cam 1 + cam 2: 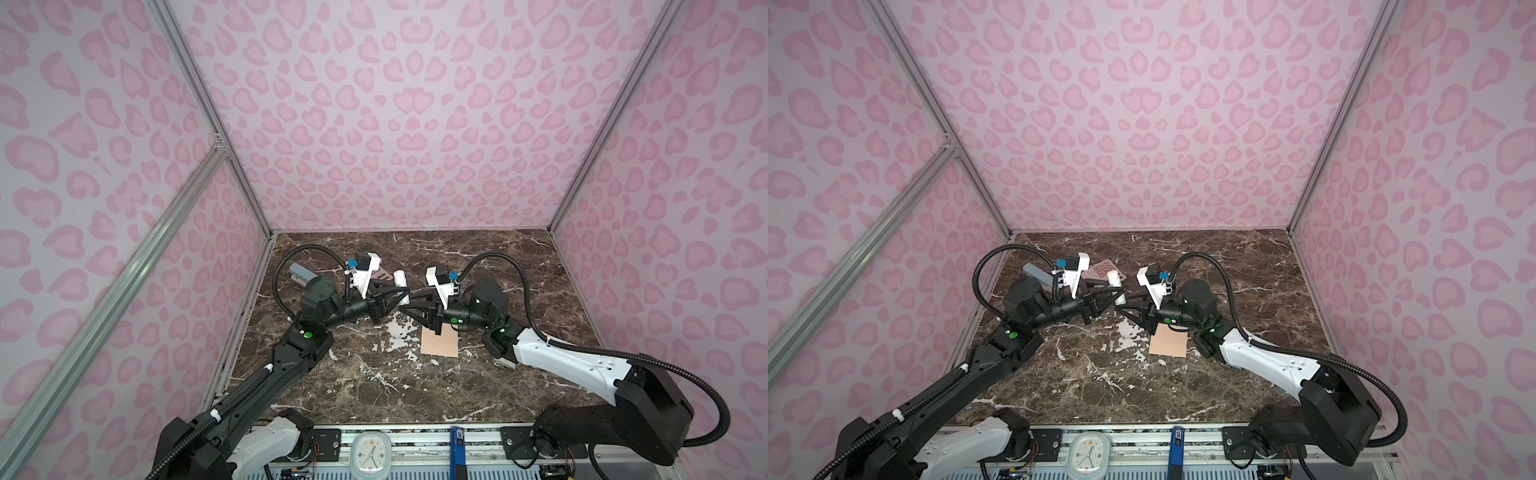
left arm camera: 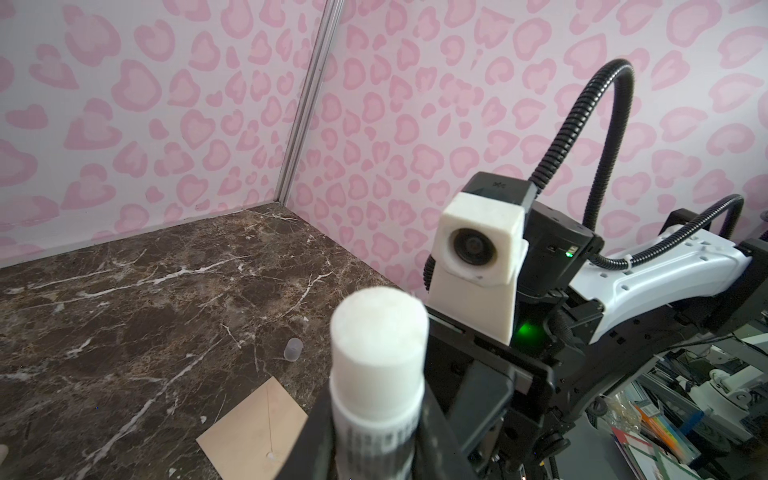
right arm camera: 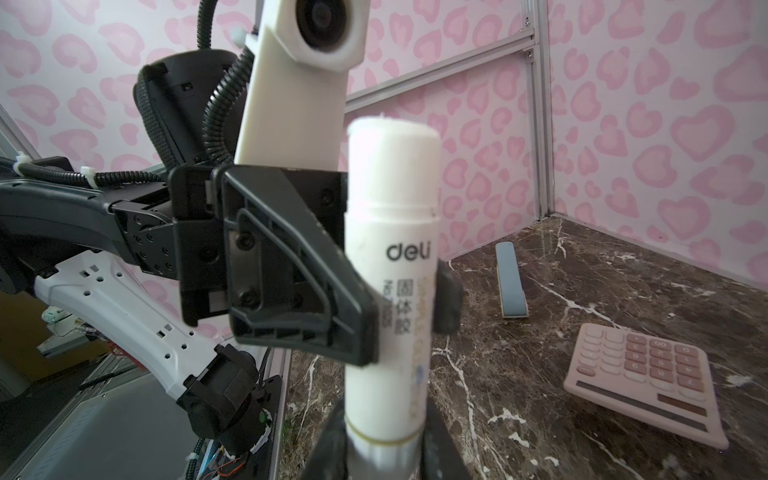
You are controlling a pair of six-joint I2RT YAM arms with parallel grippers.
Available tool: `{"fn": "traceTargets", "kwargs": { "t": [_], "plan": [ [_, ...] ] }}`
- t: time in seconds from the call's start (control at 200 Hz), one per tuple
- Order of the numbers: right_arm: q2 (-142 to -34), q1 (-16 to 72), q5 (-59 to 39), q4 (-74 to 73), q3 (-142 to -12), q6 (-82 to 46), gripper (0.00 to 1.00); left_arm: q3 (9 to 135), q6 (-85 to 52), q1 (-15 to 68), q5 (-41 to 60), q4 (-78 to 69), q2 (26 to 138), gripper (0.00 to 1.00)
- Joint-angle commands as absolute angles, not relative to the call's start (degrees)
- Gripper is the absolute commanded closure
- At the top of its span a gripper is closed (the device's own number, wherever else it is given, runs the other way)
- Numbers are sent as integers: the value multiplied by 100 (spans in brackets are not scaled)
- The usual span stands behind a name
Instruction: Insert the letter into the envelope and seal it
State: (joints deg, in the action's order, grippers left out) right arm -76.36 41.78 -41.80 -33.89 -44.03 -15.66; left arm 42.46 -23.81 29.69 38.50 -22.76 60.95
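The peach-tan envelope point(image 1: 439, 345) point(image 1: 1168, 345) point(image 2: 253, 432) lies flat on the marble table, just in front of the right wrist. The letter is out of view. Above the table's middle, a white uncapped glue stick point(image 1: 400, 279) point(image 2: 378, 353) point(image 3: 390, 199) is held by both grippers. My left gripper point(image 1: 394, 300) point(image 2: 376, 440) is shut around its printed barrel. My right gripper point(image 1: 406, 311) point(image 3: 380, 449) is shut on its base end, a little closer to the camera than the left one. The glue tip stands out of the tube.
A pink calculator point(image 3: 640, 374) point(image 1: 1104, 270) and a grey-blue bar point(image 3: 511, 282) point(image 1: 301, 272) lie at the back left. A small clear cap point(image 2: 293, 348) stands beyond the envelope. A clock point(image 1: 371, 453) sits on the front rail. Patterned walls close three sides.
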Motion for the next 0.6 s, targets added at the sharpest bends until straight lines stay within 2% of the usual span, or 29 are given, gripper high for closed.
{"fn": "traceTargets", "kwargs": {
  "t": [0.0, 0.355, 0.595],
  "plan": [
    [-7529, 4292, -3838, -3461, -4447, -1224, 78, 4222, -2389, 3006, 3751, -2316, 6117, 96],
    [-7103, 5039, -1235, -2857, -4457, -431, 80, 4050, -2460, 3301, 1791, -2190, 6086, 96],
    [-7325, 6037, 775, -2543, -4720, 439, 80, 4062, -2402, 3831, 452, -2316, 6228, 96]
  ]
}}
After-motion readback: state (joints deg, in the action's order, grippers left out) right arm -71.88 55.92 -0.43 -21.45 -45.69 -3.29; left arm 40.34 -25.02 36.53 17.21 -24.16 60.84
